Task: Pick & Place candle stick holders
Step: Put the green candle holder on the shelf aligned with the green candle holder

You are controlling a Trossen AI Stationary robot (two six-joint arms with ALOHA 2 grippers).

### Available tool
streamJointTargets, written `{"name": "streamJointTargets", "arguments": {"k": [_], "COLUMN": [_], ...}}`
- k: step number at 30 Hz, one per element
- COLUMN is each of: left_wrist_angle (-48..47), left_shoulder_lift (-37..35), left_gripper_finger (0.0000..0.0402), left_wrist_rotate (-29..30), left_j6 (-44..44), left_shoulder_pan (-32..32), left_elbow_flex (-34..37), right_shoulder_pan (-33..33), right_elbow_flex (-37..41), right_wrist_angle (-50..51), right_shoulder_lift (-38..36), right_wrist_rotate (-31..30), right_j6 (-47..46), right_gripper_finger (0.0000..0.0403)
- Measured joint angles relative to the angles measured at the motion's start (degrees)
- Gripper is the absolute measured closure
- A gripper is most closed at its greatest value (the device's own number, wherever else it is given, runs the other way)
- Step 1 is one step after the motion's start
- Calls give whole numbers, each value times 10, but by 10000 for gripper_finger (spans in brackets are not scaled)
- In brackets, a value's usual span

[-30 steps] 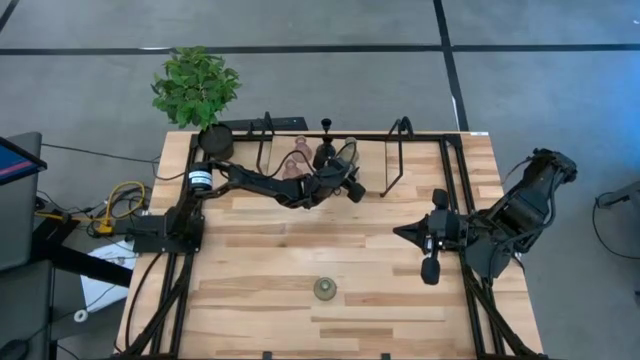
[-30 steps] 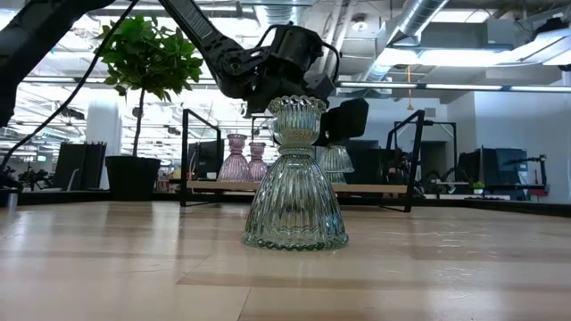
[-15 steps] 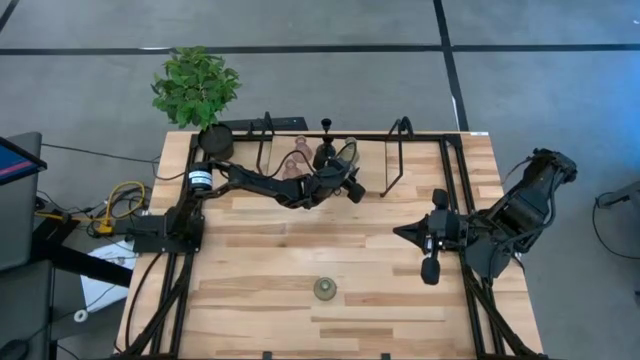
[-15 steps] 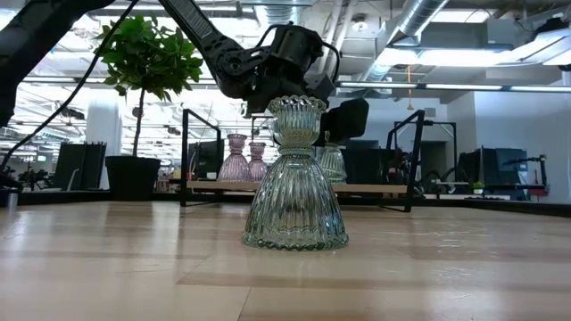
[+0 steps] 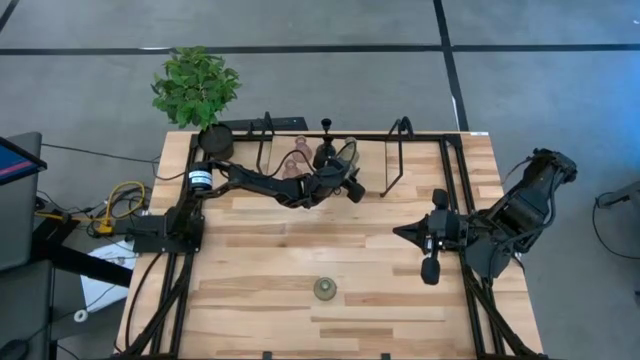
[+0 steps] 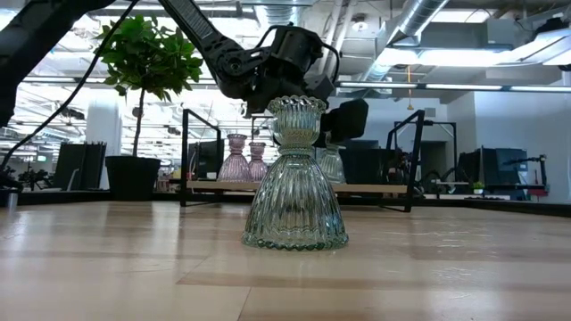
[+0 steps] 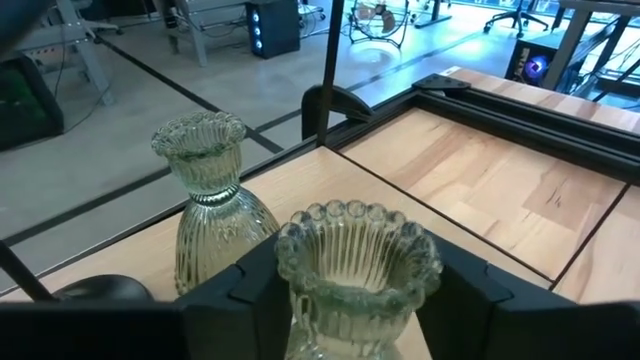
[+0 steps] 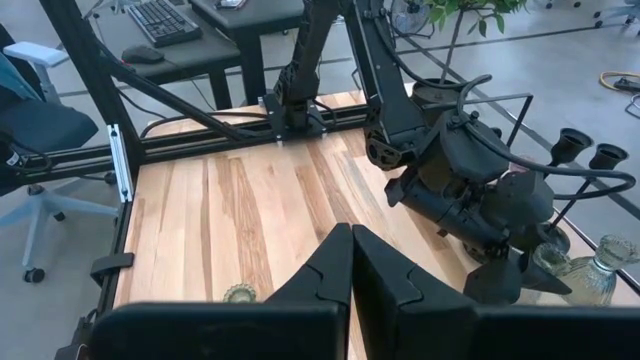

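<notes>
Wooden planks fill the table point(image 5: 300, 260) in the high view, where we count one green glass holder point(image 5: 325, 290) standing alone near the front edge, with bare boards all round it. At the back edge we make out two pink holders point(image 5: 297, 160), one black thin-stemmed holder point(image 5: 327, 130) and another glass holder partly hidden under the left gripper point(image 5: 345, 180), all crowded between two black wire frames point(image 5: 265, 140). A potted plant point(image 5: 197, 88) sits at the back left corner. The right gripper point(image 5: 400, 232) waits over the right side of the table, well apart from everything.

From the low view we count one green glass holder up close, two pink holders point(image 6: 235, 158) far behind it on the back row, and one more pale glass holder point(image 6: 332, 163) beside them, under the left arm's wrist.

In the left wrist view we count two green glass holders: one point(image 7: 358, 270) stands between the left gripper's fingers point(image 7: 235, 290), which flank its beaded rim with a little room on each side; the other point(image 7: 208, 205) stands just beside it, near the table's edge.

In the right wrist view the right gripper's fingers point(image 8: 325, 265) are pressed together, holding nothing; the lone holder point(image 8: 239, 294) shows just beside them.
</notes>
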State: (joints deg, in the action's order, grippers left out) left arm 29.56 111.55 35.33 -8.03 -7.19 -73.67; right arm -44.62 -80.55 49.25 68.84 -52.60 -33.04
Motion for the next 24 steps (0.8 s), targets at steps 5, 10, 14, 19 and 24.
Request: {"name": "streamJointTargets", "arguments": {"k": [5,10,14,19,24], "left_wrist_angle": [3,-4,4,6,9], "left_shoulder_lift": [4,21,27,21,21], "left_gripper_finger": [199,172,165,173,180], "left_wrist_rotate": [-10,-16,-20,-33,-58], "left_j6": [-11,-55,-59,-58,-58], "left_shoulder_pan": [-1,-6,-6,-6,-3], "left_elbow_flex": [0,1,1,1,1], "right_shoulder_pan": [0,0,0,0,0], "right_elbow_flex": [0,0,0,0,0], "right_wrist_angle": [-1,-2,-4,-5,-5], "right_shoulder_lift": [0,0,0,0,0], "right_wrist_rotate": [0,0,0,0,1], "right_j6": [0,0,0,0,0], "right_gripper_finger": [403,403,403,403,403]}}
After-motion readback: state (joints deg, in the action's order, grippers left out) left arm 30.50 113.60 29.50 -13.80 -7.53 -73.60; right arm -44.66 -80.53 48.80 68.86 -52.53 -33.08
